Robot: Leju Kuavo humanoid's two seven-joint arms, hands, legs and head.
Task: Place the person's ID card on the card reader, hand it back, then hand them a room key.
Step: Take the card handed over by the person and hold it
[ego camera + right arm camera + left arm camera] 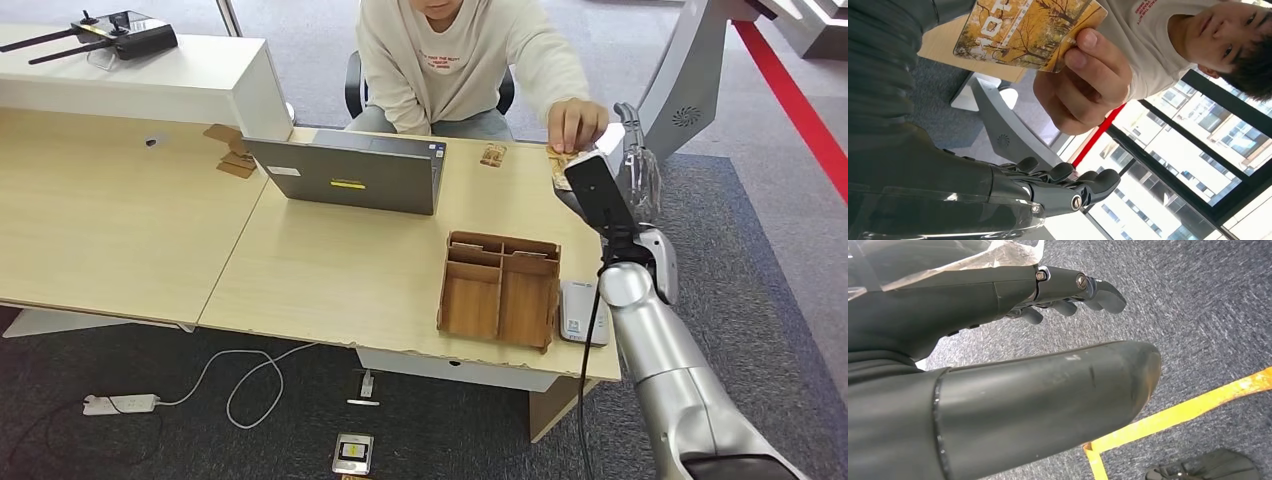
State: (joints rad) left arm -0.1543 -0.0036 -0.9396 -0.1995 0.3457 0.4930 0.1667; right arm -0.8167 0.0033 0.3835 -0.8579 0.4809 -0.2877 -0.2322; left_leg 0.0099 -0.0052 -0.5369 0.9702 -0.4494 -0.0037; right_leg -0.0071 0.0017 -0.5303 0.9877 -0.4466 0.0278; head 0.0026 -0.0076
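A card (1023, 30) printed with yellow autumn trees is pinched at one end by the person's hand (1088, 80). Its other end lies against the thick thumb of my right hand (1048, 187), whose dark fingers stretch out well apart from the card and do not grip it. In the head view my right hand (640, 170) is raised at the table's far right corner, just beside the person's hand (575, 125). The white card reader (583, 312) lies near the table's front right edge. My left hand (1068, 295) hangs over the grey carpet, fingers extended, holding nothing.
A wooden compartment tray (500, 290) sits left of the reader. A grey laptop (345, 175) stands mid-table before the seated person. A small printed card (491, 155) lies near the far edge. A yellow floor line (1188, 410) runs beneath my left hand.
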